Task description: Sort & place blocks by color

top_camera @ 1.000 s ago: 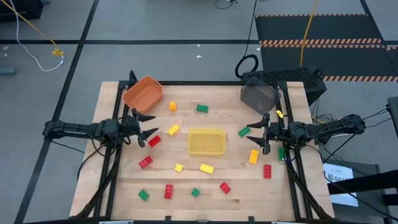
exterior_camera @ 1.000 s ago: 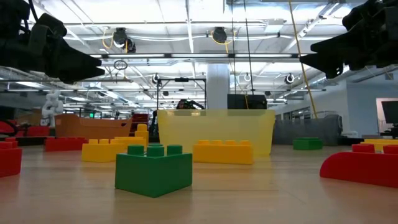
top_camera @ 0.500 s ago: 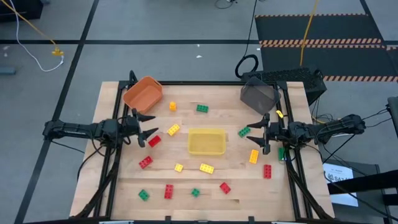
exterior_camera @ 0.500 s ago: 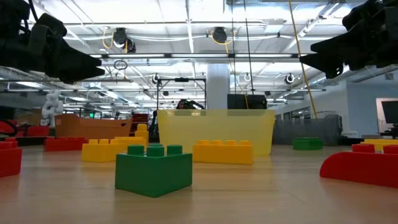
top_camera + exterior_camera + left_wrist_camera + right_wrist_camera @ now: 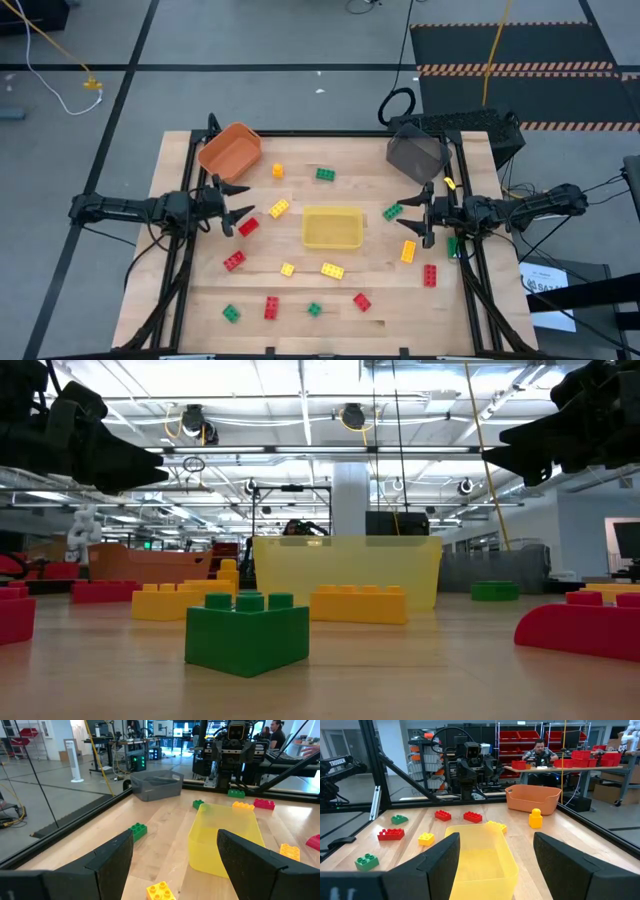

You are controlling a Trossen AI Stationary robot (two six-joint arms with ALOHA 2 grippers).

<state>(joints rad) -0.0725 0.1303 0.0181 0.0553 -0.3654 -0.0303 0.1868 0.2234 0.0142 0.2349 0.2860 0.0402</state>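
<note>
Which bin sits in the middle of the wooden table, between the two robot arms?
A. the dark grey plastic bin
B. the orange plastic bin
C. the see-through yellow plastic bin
C: the see-through yellow plastic bin lies at the table's centre, while the orange plastic bin and the dark grey plastic bin sit at the far corners.

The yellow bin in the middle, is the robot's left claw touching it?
Apart. In the high view, bare table shows between the open left gripper and the yellow bin, with a red block and a yellow block lying in that gap.

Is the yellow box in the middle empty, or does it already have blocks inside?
Empty. From above, the yellow bin shows only its bare bottom, and both wrist views look into it and find no blocks inside.
</note>
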